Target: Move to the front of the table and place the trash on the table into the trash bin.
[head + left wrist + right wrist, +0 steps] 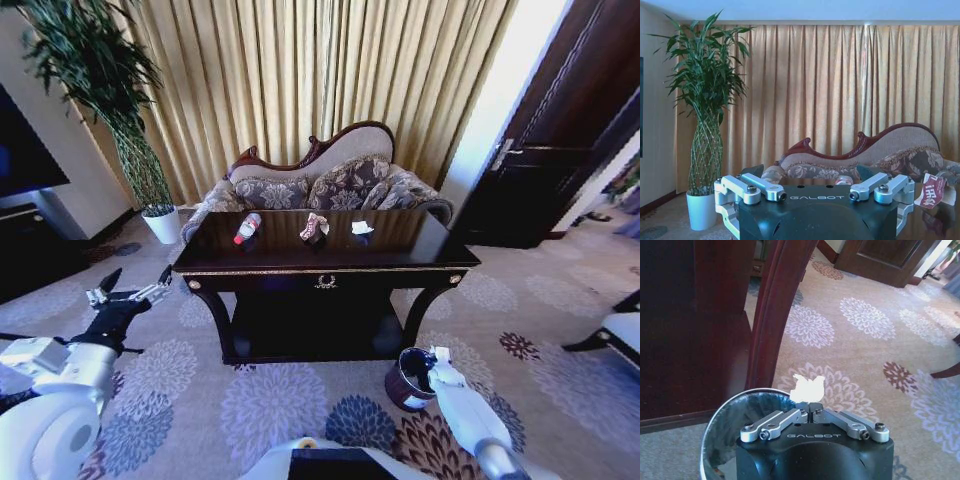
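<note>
Floral carpet, table (pixel 325 262) ahead | bottle (pixel 247 228), wrapper (pixel 314 228) on table | right gripper (pixel 812 411) pinches white scrap (pixel 807 387) over bin (pixel 747 407) beside table — release only once centred | left gripper (pixel 815 195) unclenched left of table

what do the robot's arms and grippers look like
Both arms have glossy white rounded shells, and the left arm ends in a large round joint cap. The left gripper and right gripper match: a black housing lettered GALBOT in pale capitals, with silver metal finger links joined by round screws. In the head view the left gripper's wrist section is black. A thin black cable is visible beside the left arm.
</note>
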Controlling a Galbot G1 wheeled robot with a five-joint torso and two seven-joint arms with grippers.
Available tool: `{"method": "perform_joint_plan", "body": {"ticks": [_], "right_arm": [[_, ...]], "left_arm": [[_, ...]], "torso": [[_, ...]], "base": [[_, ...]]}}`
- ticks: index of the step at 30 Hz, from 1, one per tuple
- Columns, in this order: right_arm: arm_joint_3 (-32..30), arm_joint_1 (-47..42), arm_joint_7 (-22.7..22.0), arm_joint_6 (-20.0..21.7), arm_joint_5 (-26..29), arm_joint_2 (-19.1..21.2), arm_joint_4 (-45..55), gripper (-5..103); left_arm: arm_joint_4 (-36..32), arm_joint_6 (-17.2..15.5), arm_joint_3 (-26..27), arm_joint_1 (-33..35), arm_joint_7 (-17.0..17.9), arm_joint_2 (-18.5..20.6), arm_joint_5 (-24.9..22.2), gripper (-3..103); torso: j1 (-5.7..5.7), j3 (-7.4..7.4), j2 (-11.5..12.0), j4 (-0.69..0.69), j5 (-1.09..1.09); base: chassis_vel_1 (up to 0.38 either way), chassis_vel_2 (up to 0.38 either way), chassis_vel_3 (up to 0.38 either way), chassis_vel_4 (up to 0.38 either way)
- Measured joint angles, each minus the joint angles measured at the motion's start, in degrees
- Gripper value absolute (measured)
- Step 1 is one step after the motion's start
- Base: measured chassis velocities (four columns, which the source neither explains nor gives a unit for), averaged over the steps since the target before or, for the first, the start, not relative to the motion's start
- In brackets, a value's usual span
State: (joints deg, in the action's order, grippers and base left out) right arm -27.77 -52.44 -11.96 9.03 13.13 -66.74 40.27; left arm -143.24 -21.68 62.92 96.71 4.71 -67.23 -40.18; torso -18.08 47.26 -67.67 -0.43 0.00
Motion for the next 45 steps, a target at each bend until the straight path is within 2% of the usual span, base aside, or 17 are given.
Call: {"method": "perform_joint_plan", "body": {"ticks": [1,6,7,10,11,14,15,18,19,22,23,25,26,28,43,45], "right_arm": [[0.0,0.0,0.0,0.0,0.0,0.0,0.0,-1],[0.0,-1.0,-0.5,1.2,-0.2,0.0,2.9,20],[0.0,-1.0,-0.5,1.2,-0.2,0.0,2.9,20],[-0.1,-1.2,-0.6,1.3,-0.2,0.0,3.1,36],[-0.1,-1.2,-0.6,1.3,-0.2,0.0,3.1,36],[-0.2,-1.5,-0.6,1.3,-0.1,0.3,3.1,52],[-0.2,-1.5,-0.6,1.3,-0.1,0.3,3.1,52],[-0.2,-1.7,-0.6,1.3,0.1,0.6,3.2,69],[-0.2,-1.7,-0.6,1.3,0.1,0.6,3.2,69],[-0.2,-2.1,-0.6,1.3,0.2,0.8,3.8,80],[-0.2,-2.1,-0.6,1.3,0.2,0.8,3.8,80],[-0.2,-2.4,-0.6,1.3,0.5,0.8,4.2,90],[-0.2,-2.4,-0.6,1.3,0.5,0.8,4.2,90],[-0.2,-2.5,-0.6,1.3,0.5,0.7,4.3,99],[-0.3,-2.9,-0.6,1.6,0.6,0.6,4.9,100],[-0.4,-4.3,-0.6,2.6,1.9,0.8,7.7,100]], "left_arm": [[0.0,0.0,0.0,0.0,0.0,0.0,0.0,100],[0.0,0.0,-0.2,0.2,-0.5,-0.3,0.0,100],[0.0,0.0,-0.2,0.2,-0.5,-0.3,0.0,100],[0.0,0.0,-0.3,0.2,-0.6,-0.2,0.0,100],[0.0,0.0,-0.3,0.2,-0.6,-0.2,0.0,100],[0.0,0.0,-0.4,0.1,-0.6,0.0,0.0,100],[0.0,0.0,-0.4,0.1,-0.6,0.0,0.0,100],[0.0,0.0,-0.6,0.2,-0.6,0.0,0.0,100],[0.0,0.0,-0.6,0.2,-0.6,0.0,0.0,100],[0.0,0.0,-0.8,0.1,-0.6,-0.1,0.1,100],[0.0,0.0,-0.8,0.1,-0.6,-0.1,0.1,100],[0.0,0.0,-1.0,0.2,-0.6,-0.2,0.1,100],[0.0,0.0,-1.0,0.2,-0.6,-0.2,0.1,100],[0.0,0.1,-1.0,0.3,-0.6,-0.4,0.1,100],[0.0,0.5,-0.5,0.4,-0.7,-0.6,0.1,100],[0.0,0.5,-0.5,0.3,-0.7,-0.6,0.1,100]], "torso": [[0.00,0.00,0.0,0.00,0.00],[0.00,0.00,0.0,0.01,0.00],[0.00,0.00,0.0,0.01,0.00],[0.00,0.00,0.0,0.01,0.00],[0.00,0.00,0.0,0.01,0.00],[0.00,0.00,0.0,0.00,-0.01],[0.00,0.00,0.0,0.00,-0.01],[0.00,0.00,0.0,0.00,0.00],[0.00,0.00,0.0,0.00,0.00],[0.00,0.00,0.0,0.00,0.00],[0.00,0.00,0.0,0.00,0.00],[0.00,0.00,0.0,0.00,0.00],[0.00,0.00,0.0,0.00,0.00],[0.00,0.00,0.0,0.00,0.00],[0.00,0.00,0.0,0.01,0.00],[0.00,0.00,0.0,0.00,-0.02]], "base": [[0.000,0.000,0.000,0.000],[0.000,0.000,0.000,0.000],[0.000,0.000,0.000,0.000],[0.000,0.000,0.000,0.000],[0.000,0.000,0.000,0.000],[0.000,0.000,0.000,0.000],[0.000,0.000,0.000,0.000],[0.000,0.000,0.000,0.000],[0.000,0.000,0.000,0.000],[0.000,0.000,0.000,0.000],[0.000,0.000,0.000,0.000],[0.000,0.000,0.000,0.000],[0.000,0.000,0.000,0.000],[0.000,0.000,0.000,0.000],[0.000,0.000,0.000,0.000],[0.000,0.000,0.000,0.000]]}}
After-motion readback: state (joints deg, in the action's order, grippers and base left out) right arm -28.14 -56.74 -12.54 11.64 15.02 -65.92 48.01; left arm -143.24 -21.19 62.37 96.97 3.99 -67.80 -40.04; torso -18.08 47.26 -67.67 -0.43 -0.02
